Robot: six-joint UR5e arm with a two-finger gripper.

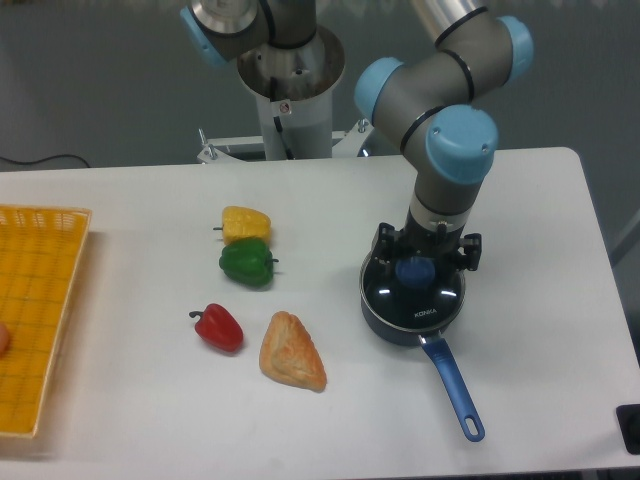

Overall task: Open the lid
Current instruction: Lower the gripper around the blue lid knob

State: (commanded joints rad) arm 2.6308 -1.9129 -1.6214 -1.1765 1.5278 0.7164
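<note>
Blue knob at the centre of the lid, which sits flat on the saucepan at table right. Our gripper is down over the knob, fingers either side; it's open, not clenched. We judge we're at the grasp step, lid not yet up. Next move needs a firm pinch, then a straight vertical lift so the pan isn't dragged. Nearby: croissant, red pepper, green pepper, yellow pepper, all well apart to the left; orange basket at far left. Nothing blocks the lift, tho the pan's handle sticks out toward the front edge.
</note>
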